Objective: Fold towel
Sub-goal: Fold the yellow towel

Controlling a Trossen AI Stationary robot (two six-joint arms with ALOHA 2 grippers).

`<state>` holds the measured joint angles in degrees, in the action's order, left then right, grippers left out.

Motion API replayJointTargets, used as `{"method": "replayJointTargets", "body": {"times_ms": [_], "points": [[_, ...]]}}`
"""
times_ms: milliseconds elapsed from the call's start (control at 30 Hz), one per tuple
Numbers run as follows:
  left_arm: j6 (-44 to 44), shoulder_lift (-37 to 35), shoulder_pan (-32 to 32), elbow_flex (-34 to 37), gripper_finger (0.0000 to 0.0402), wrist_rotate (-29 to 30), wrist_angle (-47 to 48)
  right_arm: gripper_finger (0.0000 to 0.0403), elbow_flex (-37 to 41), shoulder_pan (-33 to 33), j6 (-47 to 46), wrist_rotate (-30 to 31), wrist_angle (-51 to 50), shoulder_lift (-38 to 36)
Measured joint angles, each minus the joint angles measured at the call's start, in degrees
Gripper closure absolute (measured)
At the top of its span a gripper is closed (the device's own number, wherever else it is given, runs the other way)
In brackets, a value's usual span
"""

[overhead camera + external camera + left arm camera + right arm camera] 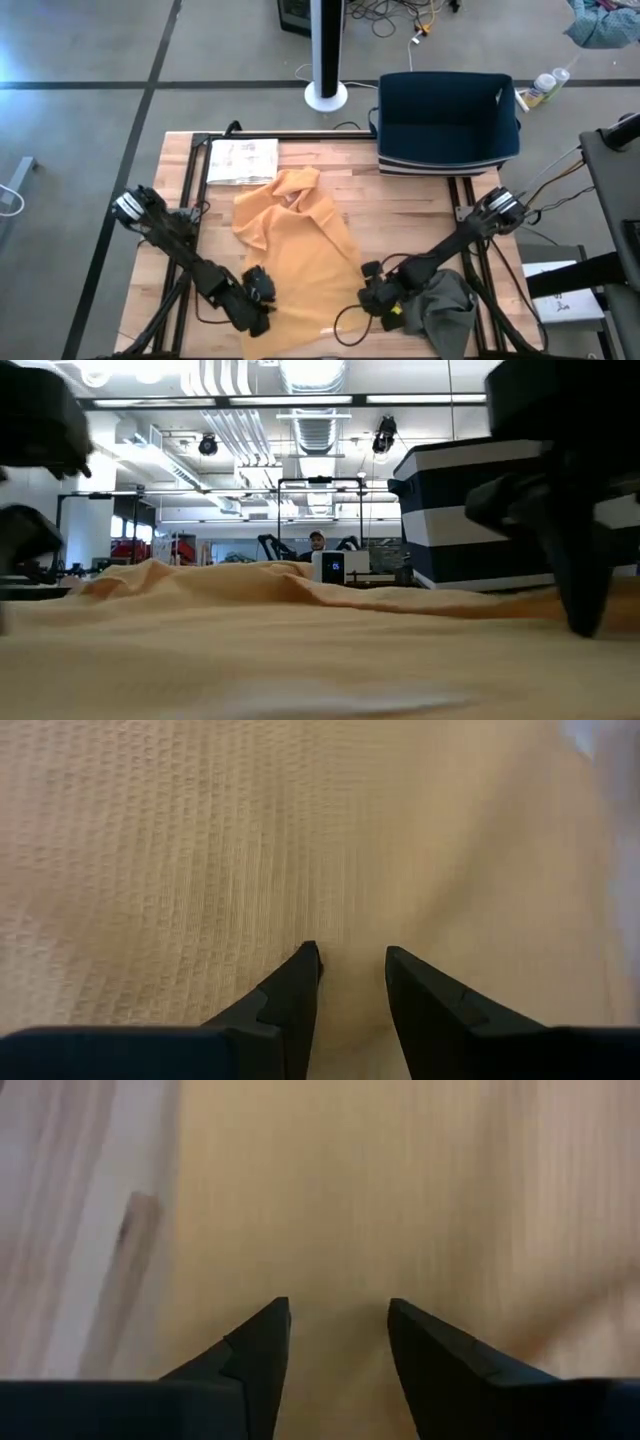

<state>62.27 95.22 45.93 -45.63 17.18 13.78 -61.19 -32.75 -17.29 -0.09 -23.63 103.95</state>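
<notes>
An orange waffle-weave towel [300, 240] lies spread and rumpled on the wooden table, running from its far left part toward the near edge. My left gripper [262, 300] is low over the towel's near left corner, with its fingers open above the weave [200, 840]. My right gripper [372, 295] is open at the towel's near right edge [400, 1180], and bare wood [60, 1230] shows beside it. In the low view the towel [300, 650] fills the foreground. My left gripper [350, 960] points down at the towel's near left corner with open fingers; I cannot tell whether the tips touch the cloth. My right gripper [338, 1312] comes from above; in the low view one fingertip [585, 625] reaches the towel's surface near its right edge, and nothing is pinched.
A grey cloth [448, 310] lies bunched by the near right corner, under the right arm. A dark blue striped bin [447, 115] stands at the far right edge. A white printed sheet [242, 160] lies far left, touching the towel. A person [317, 542] sits far behind the table.
</notes>
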Motion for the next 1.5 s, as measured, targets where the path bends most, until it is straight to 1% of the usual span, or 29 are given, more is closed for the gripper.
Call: {"method": "replayJointTargets", "body": {"times_ms": [67, 100, 167, 200, 267, 333, 400, 500, 600, 667, 733, 833, 933, 1067, 1167, 1300, 1400, 1500], "points": [[-0.4, -4.4, 0.1, -2.2, 0.0287, 0.7, 9.0, 0.0235, -2.1, 0.0, -0.6, 1.5, -1.2, -1.4], [-0.7, -6.7, 0.1, -3.3, 0.0287, 2.3, 12.7, 0.0235, -3.5, 0.3, -0.1, 3.4, -0.7, -2.7], [-1.6, -10.9, -0.1, -3.5, 0.0287, 7.2, 18.9, 0.0235, -6.4, 1.6, 2.4, 9.5, 0.6, -5.0], [-2.3, -13.1, -0.5, -2.8, 0.0287, 9.5, 21.3, 0.0235, -7.7, 2.8, 4.3, 12.6, 1.3, -5.5], [-4.6, -18.1, -2.3, -1.3, 0.0287, 13.2, 22.0, 0.0236, -9.6, 6.4, 8.0, 15.9, 1.9, -5.4], [-6.3, -23.8, -4.1, 1.2, 0.0287, 16.4, 21.6, 0.0238, -10.8, 11.1, 10.8, 16.5, 4.4, -5.1], [-7.1, -29.3, -6.3, 4.7, 0.0287, 18.9, 22.4, 0.0238, -12.1, 16.0, 13.6, 16.7, 10.0, -4.9], [-7.8, -38.1, -10.0, 10.0, 0.0287, 20.5, 21.6, 0.0235, -13.3, 22.8, 20.5, 16.2, 15.8, -3.4], [-7.8, -45.7, -14.0, 16.0, 0.0287, 20.7, 21.1, 0.0234, -15.9, 28.0, 28.0, 13.9, 18.0, 1.1], [-7.8, -50.2, -17.0, 19.9, 0.0287, 20.4, 21.1, 0.0234, -19.9, 30.8, 31.2, 12.1, 18.8, 5.5], [-7.8, -53.5, -20.3, 23.4, 0.0287, 18.4, 20.1, 0.0233, -24.2, 33.3, 33.2, 11.6, 18.5, 10.7], [-7.8, -56.6, -24.4, 26.8, 0.0287, 15.6, 20.6, 0.0229, -30.8, 37.1, 33.8, 11.5, 17.8, 17.8], [-7.8, -58.7, -26.6, 27.3, 0.0287, 12.9, 22.4, 0.0223, -37.3, 39.9, 34.5, 11.3, 17.5, 22.9], [-7.4, -60.6, -27.1, 24.6, 0.0287, 10.8, 28.4, 0.0218, -45.9, 41.6, 34.6, 9.3, 11.6, 30.2], [-7.5, -61.0, -27.1, 21.3, 0.0287, 10.5, 32.8, 0.0215, -51.9, 41.7, 33.4, 6.7, 6.1, 34.7], [-7.0, -61.0, -27.1, 16.9, 0.0287, 8.6, 36.4, 0.0211, -57.9, 41.4, 31.8, 7.1, 1.6, 36.9], [-6.8, -60.6, -27.0, 14.7, 0.0287, 6.5, 36.6, 0.0212, -59.2, 41.5, 30.8, 10.2, -1.0, 37.7], [-6.7, -60.1, -27.0, 13.2, 0.0287, 4.6, 36.8, 0.0225, -59.4, 41.9, 31.2, 10.6, -3.5, 37.8]]}}
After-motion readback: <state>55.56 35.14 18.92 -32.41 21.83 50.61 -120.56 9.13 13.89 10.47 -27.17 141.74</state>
